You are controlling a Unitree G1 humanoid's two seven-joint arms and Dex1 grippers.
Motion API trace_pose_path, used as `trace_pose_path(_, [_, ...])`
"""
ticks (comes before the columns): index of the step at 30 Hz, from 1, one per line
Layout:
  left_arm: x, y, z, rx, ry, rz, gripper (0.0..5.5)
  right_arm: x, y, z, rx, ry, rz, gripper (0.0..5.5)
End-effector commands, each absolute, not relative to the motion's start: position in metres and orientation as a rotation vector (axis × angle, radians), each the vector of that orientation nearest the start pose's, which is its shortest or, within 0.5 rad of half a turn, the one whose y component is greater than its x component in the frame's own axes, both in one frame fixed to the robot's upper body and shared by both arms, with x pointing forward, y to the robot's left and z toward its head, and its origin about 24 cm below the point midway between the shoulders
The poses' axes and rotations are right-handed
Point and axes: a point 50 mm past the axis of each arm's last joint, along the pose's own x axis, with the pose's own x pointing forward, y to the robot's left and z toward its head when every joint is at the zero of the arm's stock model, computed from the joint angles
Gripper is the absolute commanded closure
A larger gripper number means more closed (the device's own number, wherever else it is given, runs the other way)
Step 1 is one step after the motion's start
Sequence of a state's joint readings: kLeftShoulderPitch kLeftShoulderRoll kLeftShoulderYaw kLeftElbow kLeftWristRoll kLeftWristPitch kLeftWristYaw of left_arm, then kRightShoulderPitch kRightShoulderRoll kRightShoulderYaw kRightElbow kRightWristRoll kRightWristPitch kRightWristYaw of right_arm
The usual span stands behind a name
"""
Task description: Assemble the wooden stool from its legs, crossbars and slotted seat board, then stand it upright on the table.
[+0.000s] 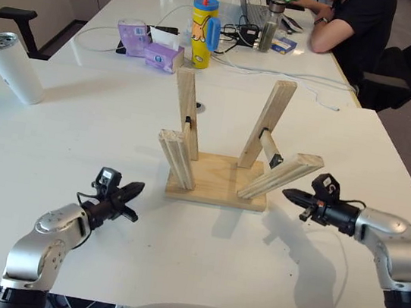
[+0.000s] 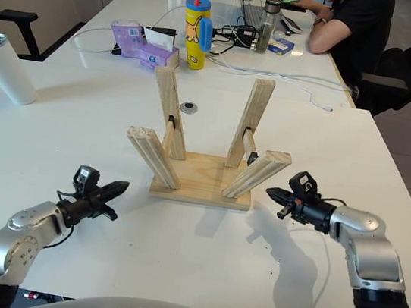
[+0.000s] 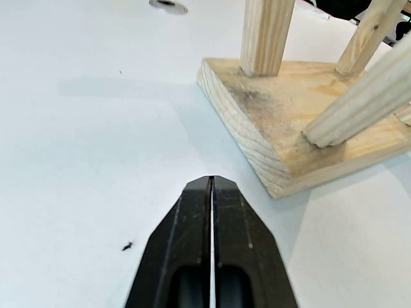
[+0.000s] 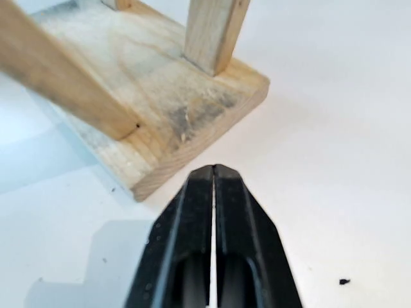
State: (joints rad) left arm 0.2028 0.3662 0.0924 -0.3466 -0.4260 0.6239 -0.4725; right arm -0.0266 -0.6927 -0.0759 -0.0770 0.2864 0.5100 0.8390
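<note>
The wooden stool rests upside down in the middle of the white table. Its seat board lies flat, and several legs splay upward from it, two of them leaning outward at the front. My left gripper is shut with nothing in it, low over the table to the left of the board's front corner. My right gripper is also shut and empty, just right of the leaning front right leg and near the board's corner.
A white tumbler stands at the far left. Behind the stool are purple tissue packs, a yellow cup, cables and a laptop. A small metal grommet sits in the table. A person works at the far end.
</note>
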Motion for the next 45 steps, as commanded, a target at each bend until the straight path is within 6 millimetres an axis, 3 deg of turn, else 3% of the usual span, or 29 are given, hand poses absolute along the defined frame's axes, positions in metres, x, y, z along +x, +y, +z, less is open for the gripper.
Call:
trace_pose_path(1, [0.195,0.183,0.030,-0.156,0.498,-0.415,5.48,0.231,-0.247,0.047,-0.186,0.465,0.542,5.50])
trace_pose_path(6, [0.204,0.167,0.014,-0.179,0.539,-0.378,5.48,0.213,-0.234,0.023,-0.233,0.485,0.549,5.50])
trace_pose_path(12, [0.210,0.148,0.007,-0.176,0.530,-0.436,5.48,0.212,-0.213,0.022,-0.241,0.463,0.599,5.50])
trace_pose_path(18, [0.201,0.131,0.002,-0.152,0.577,-0.550,5.48,0.218,-0.188,0.029,-0.240,0.422,0.657,5.50])
trace_pose_path(21, [0.205,0.128,0.011,-0.152,0.542,-0.557,5.48,0.218,-0.183,0.032,-0.234,0.408,0.671,5.50])
trace_pose_path(29, [0.224,0.115,0.065,-0.198,0.345,-0.589,5.48,0.224,-0.171,0.052,-0.248,0.283,0.678,5.50])
trace_pose_path(40, [0.228,0.113,0.079,-0.160,0.320,-0.597,5.48,0.234,-0.163,0.077,-0.248,0.158,0.663,5.50])
trace_pose_path(45, [0.232,0.111,0.097,-0.136,0.256,-0.611,5.48,0.236,-0.160,0.084,-0.252,0.127,0.665,5.50])
